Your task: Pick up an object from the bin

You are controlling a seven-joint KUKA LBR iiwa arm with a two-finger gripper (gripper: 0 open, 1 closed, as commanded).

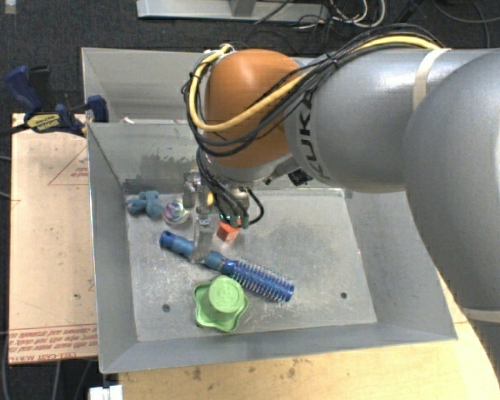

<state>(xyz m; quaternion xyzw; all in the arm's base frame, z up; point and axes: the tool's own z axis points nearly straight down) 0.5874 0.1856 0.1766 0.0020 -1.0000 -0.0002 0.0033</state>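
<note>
Right at the front edge of the bin point(108, 223) sits a green lobed cap point(221, 304). Just behind it a blue hairbrush point(248, 277) lies slantwise. The gripper point(203, 252) is down at the brush's handle, and I cannot tell whether it is spread or closed. Farther back are a small orange piece point(227, 233), a clear ball point(176, 213) and a blue-grey pipe fitting point(142, 203).

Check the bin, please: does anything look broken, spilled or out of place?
Nothing stands out. The blue brush, green cap, grey-blue pipe piece and small clear ball lie loose and look whole on the floor of the bin, which is only scuffed. The pincer stands at the brush's handle.
</note>
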